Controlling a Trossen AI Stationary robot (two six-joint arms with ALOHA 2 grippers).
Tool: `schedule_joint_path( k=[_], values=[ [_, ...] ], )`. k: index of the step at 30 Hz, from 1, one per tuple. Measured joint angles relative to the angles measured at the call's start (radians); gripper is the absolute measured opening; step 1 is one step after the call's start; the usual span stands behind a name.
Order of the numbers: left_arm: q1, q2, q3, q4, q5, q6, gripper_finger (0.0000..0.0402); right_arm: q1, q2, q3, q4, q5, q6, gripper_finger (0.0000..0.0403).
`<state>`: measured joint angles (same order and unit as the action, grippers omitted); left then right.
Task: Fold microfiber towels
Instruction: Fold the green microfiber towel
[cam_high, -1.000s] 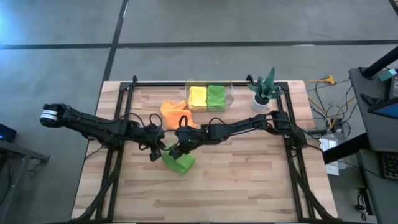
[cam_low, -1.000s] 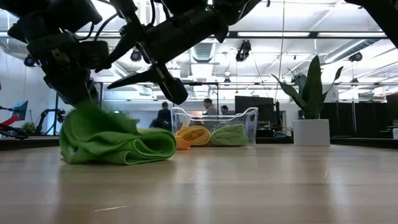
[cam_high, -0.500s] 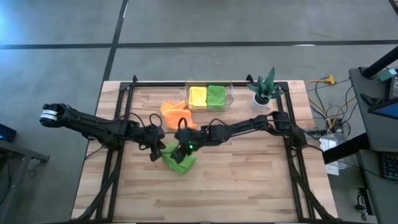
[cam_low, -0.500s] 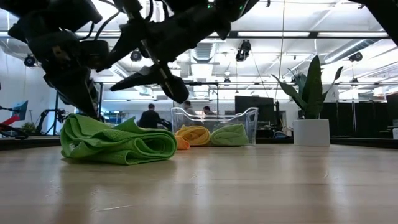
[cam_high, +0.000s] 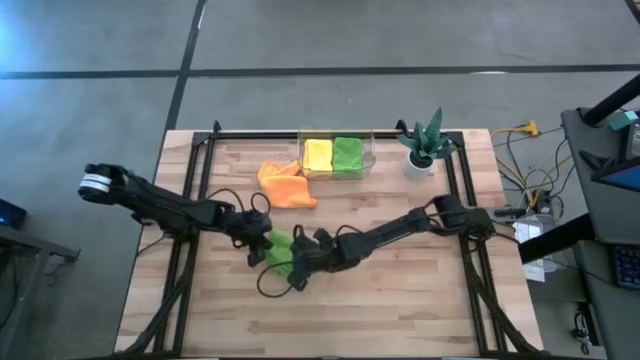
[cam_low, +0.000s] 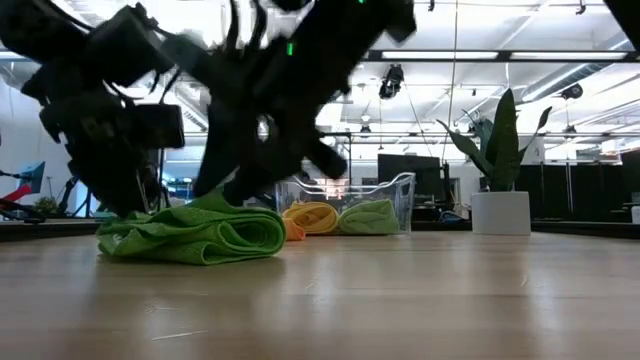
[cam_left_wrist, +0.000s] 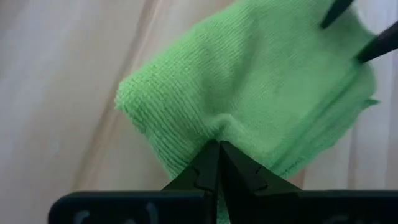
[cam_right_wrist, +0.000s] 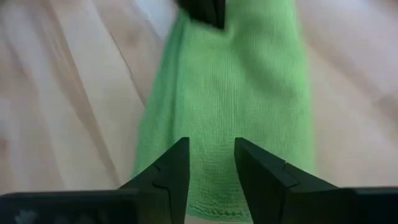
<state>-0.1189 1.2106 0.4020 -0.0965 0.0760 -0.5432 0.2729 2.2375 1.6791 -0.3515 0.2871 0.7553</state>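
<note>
High view: the wooden desk (cam_high: 400, 300) carried a lime green towel (cam_high: 281, 250) near its middle, with both arms meeting over it. The left gripper (cam_high: 258, 247) sat at the towel's left edge, the right gripper (cam_high: 297, 262) on its right side. An orange towel (cam_high: 285, 184) lay loose farther back, touching a clear bin (cam_high: 368, 152) that held a folded yellow towel (cam_high: 317, 155) and a second green towel (cam_high: 347, 155). A potted plant (cam_high: 424, 140) stood at the far right corner.

Low view: the lime green towel (cam_low: 195, 233) lay bunched in rolled folds on the desk, with both dark arms blurred above it. The clear bin (cam_low: 400, 195) with the yellow towel (cam_low: 312, 217) and the second green towel (cam_low: 368, 216) showed behind, and the potted plant (cam_low: 500, 190) to the right.

Left wrist view: the left gripper (cam_left_wrist: 219, 163) had its jaws pressed together, pinching a raised fold of the lime green towel (cam_left_wrist: 261, 87).

Right wrist view: the right gripper (cam_right_wrist: 211, 163) held its jaws a little spread over the lime green towel (cam_right_wrist: 236, 81), the cloth showing between them; whether they touched it could not be told.
</note>
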Motion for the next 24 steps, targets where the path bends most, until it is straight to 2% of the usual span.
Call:
schedule_joint_path(
  k=[5, 10, 17, 24],
  values=[
    [-0.001, 0.067, -0.001, 0.048, 0.050, -0.002, 0.0000, 0.000, 0.065, -0.001, 0.023, -0.056, 0.001, 0.0139],
    [-0.002, 0.043, -0.001, 0.025, 0.089, -0.021, 0.0000, 0.000, 0.076, 0.005, -0.008, -0.073, -0.002, 0.0163],
    [-0.002, -0.132, 0.011, 0.030, 0.098, -0.071, 0.0000, 0.000, 0.065, 0.005, -0.121, -0.076, -0.113, 0.0180],
    [-0.002, -0.314, 0.042, 0.081, 0.073, -0.074, 0.0000, 0.008, 0.032, 0.003, -0.340, -0.077, -0.323, 0.0179]
  ],
)
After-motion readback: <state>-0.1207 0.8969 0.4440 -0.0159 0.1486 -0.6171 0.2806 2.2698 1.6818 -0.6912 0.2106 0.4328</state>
